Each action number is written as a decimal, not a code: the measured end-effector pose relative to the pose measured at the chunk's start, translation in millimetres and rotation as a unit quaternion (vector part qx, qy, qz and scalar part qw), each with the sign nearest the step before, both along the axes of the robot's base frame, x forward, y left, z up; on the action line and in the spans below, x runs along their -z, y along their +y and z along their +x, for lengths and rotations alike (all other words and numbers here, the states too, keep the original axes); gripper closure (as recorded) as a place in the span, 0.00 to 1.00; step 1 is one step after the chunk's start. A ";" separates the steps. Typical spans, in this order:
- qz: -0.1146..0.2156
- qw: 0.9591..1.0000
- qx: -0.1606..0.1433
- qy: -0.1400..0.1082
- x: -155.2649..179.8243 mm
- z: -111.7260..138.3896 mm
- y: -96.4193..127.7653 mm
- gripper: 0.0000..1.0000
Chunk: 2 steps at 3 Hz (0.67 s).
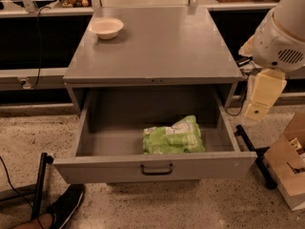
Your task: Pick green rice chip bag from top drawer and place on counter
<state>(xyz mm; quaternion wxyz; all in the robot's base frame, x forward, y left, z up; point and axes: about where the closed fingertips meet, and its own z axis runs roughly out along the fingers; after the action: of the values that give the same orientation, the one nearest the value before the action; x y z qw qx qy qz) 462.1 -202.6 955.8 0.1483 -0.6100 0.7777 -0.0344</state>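
Right of top drawer (105,169) — end effector (259,104)

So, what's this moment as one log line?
top drawer: open | green rice chip bag: in drawer, untouched | tool: right of counter, apart from bag

Counts: green rice chip bag (174,136) ×1, lying at 5 o'clock on the floor of the top drawer (95,168) ×1. Counter (162,46) ×1. White bowl (106,27) ×1, at 11 o'clock on the counter. Bar handle (156,170) ×1. Cardboard box (288,168) ×1, frame 4 o'clock. Shoe (66,205) ×1, 7 o'clock. Gripper (261,98) ×1, 3 o'clock, beside the cabinet's right side.
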 end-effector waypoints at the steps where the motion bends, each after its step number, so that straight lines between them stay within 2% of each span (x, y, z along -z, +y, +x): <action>1: -0.005 1.000 -0.024 0.016 58.2 36.4 23.7 0.00; 2: 0.006 0.998 -0.059 0.006 114.9 51.5 44.8 0.00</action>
<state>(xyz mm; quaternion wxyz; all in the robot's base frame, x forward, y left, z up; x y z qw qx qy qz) 513.6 -157.8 840.9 0.1489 -0.6538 0.7416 -0.0178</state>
